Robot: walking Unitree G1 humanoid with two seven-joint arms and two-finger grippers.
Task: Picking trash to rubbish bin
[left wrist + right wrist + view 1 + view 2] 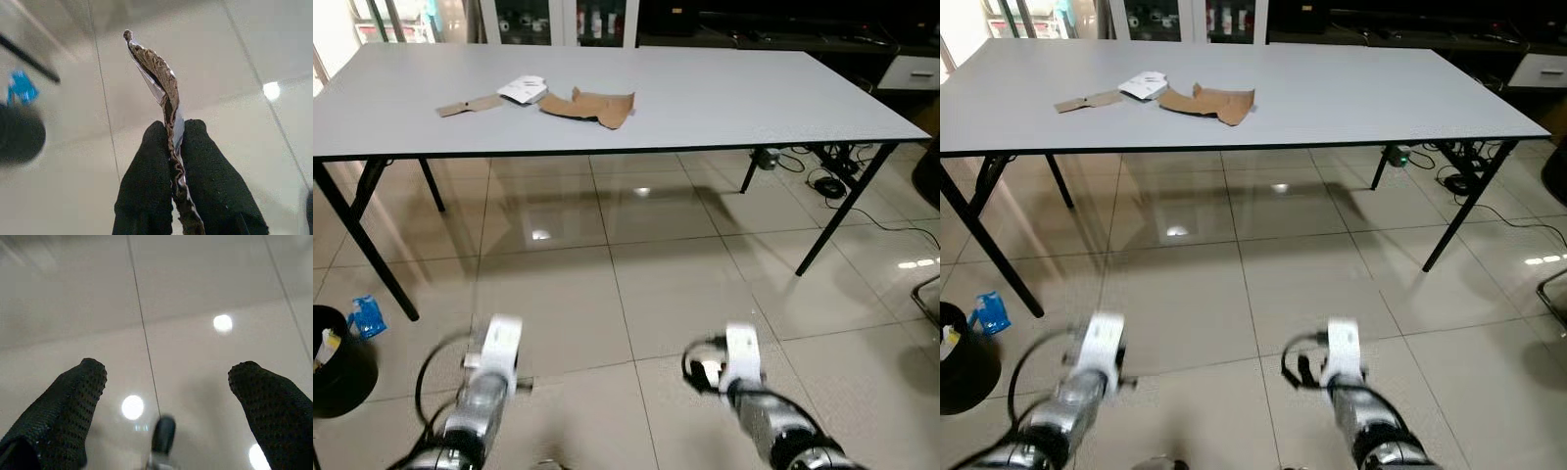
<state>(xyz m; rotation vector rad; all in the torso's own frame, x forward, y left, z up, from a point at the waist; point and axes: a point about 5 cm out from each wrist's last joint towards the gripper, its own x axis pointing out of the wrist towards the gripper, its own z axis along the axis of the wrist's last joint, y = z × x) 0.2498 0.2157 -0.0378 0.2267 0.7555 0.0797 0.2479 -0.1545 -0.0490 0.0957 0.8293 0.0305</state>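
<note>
Left gripper (pixel 170 142) pinches a crumpled wrapper (pixel 159 81) above the tile floor (pixel 666 264), right gripper (pixel 166 377) spread wide, black bin (pixel 337 357) near left.

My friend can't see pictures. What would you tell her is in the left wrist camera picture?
Two black fingers of the left gripper pinch a thin, crinkled brown-and-silver wrapper that sticks out past them. Behind it lie shiny pale floor tiles, with a blurry round black rubbish bin and a small blue scrap off to one side.
</note>
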